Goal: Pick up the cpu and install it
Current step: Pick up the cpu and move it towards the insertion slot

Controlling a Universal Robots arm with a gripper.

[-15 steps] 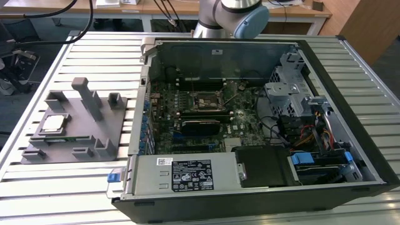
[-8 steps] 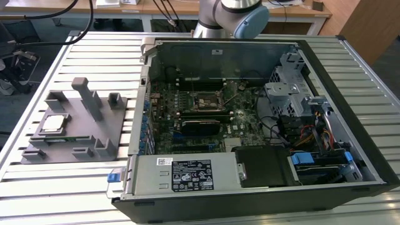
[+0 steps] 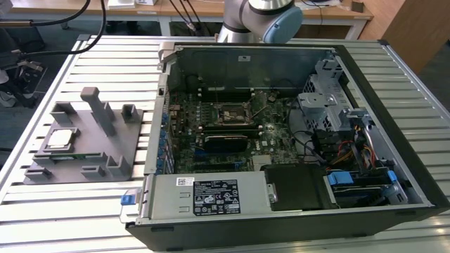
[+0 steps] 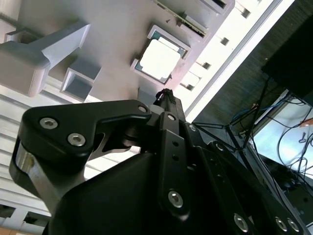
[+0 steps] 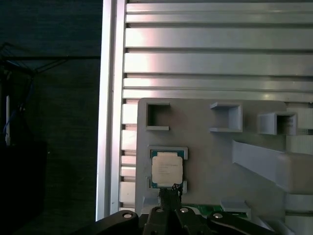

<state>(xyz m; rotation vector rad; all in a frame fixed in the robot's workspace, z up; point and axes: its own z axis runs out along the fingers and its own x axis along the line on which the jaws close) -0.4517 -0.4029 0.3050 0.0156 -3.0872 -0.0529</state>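
Note:
The cpu (image 3: 60, 138) is a small square chip with a silver top. It lies flat in a recess of the grey holder plate (image 3: 105, 145) at the exterior view's left. Both wrist views look down on the cpu (image 5: 167, 170) (image 4: 159, 61) from above. My gripper (image 5: 169, 192) hangs over the plate just beside the chip, its black fingers (image 4: 165, 100) shut together with nothing between them. It is not touching the chip. The open computer case (image 3: 365, 79) lies to the exterior view's right, with the mainboard socket (image 3: 232, 113) near its middle.
The plate carries upright grey posts (image 3: 95, 105) and small square pockets (image 5: 157, 116). A thin green memory stick (image 3: 70, 156) lies along its near edge. The slatted aluminium table (image 3: 56, 211) ends in a drop to dark floor (image 5: 49, 122) close to the plate. The arm's base (image 3: 256, 18) stands behind the case.

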